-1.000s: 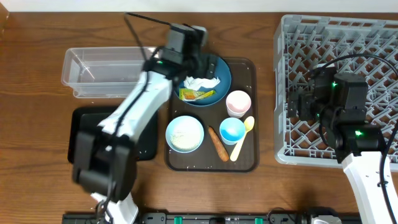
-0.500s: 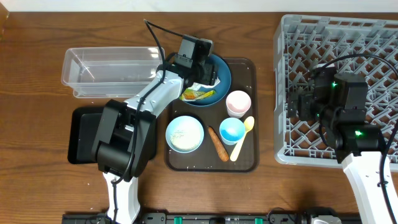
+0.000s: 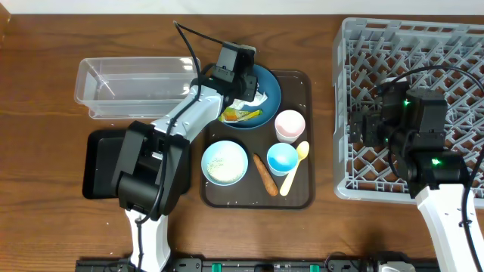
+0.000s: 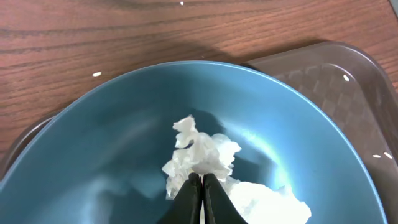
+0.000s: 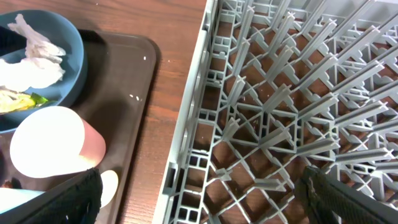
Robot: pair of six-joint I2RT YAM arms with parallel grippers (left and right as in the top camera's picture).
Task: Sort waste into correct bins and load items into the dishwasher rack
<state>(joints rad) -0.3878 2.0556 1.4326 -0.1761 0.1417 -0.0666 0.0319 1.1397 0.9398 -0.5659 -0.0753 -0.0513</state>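
Left tool (image 4: 198, 182) — tight on tissue (image 4: 206, 155) (in bowl (image 4: 118, 143))

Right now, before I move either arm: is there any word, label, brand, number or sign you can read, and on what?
No text is readable in any view.
Too small to read: possible print on the small yellow-green wrapper in the large dark-blue bowl.
Blank: the crumpled white tissue pinched in the left pincer.
No markings visible: the large grey plastic pegged rack, the clear rectangular plastic tub, the brown serving tray.
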